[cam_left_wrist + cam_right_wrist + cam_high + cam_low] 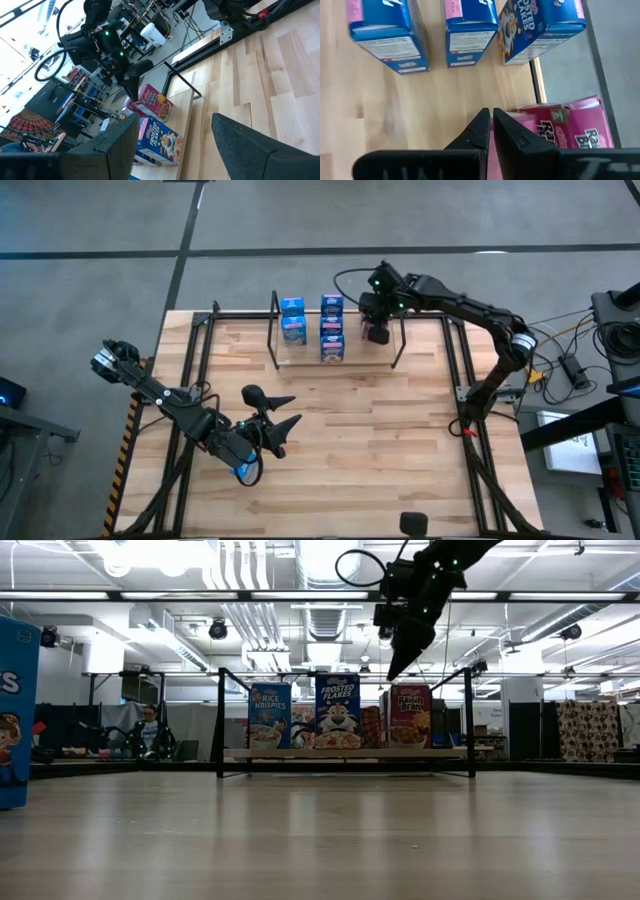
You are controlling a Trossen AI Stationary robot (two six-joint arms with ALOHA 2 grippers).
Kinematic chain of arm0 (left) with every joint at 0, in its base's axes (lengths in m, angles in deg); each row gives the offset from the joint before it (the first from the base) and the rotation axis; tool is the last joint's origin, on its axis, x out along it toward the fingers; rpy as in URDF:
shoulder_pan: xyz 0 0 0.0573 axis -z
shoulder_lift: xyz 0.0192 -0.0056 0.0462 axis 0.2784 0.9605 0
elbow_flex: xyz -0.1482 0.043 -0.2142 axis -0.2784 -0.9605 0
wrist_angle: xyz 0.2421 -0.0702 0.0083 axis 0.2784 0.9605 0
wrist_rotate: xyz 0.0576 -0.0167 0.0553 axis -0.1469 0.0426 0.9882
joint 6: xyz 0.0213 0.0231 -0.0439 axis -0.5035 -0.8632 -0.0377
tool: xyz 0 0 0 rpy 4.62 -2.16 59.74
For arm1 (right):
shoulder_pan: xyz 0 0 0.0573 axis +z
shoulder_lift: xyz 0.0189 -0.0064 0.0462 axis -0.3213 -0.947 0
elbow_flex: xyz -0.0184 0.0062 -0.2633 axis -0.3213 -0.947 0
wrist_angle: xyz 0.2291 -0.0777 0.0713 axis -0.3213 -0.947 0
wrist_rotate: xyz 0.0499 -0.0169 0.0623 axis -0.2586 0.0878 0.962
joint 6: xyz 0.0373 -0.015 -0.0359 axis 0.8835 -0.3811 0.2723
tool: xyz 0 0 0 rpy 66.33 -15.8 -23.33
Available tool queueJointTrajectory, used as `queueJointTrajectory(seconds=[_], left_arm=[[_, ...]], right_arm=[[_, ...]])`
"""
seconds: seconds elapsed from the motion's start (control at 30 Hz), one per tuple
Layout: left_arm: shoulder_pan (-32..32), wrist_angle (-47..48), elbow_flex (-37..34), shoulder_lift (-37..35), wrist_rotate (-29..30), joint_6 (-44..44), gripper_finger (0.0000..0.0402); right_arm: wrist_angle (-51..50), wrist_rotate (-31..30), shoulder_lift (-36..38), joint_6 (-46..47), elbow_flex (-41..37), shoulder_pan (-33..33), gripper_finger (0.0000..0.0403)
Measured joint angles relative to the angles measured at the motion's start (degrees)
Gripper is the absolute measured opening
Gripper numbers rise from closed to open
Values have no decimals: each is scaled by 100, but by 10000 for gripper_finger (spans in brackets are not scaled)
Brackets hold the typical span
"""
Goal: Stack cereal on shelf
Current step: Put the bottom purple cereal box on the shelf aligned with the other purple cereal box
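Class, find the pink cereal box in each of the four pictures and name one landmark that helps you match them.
High view: pink cereal box at the shelf's right end, under the right gripper.
Low view: rightmost front box on the shelf, below the shut gripper.
Left wrist view: left of centre, under the other arm.
Right wrist view: lower right, beside the fingertips.
Shared landmark: the blue Frosted Flakes box next to it.

Tall blue printed cereal box (18,712), low view's left edge: being cropped. Pink printed cereal box (565,125), right wrist view's lower right: dark fingers partly covering it.
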Motion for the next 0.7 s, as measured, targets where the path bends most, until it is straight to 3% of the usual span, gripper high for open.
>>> queueJointTrajectory(seconds=[0.37, 0.7], left_arm=[[0, 2, 0, 0, 0, 20, 232], [0, 1, 0, 0, -2, 20, 232]], right_arm=[[-1842, 9, 102, 650, 550, 90, 13], [-1779, -766, 11, 646, 280, 48, 13]])
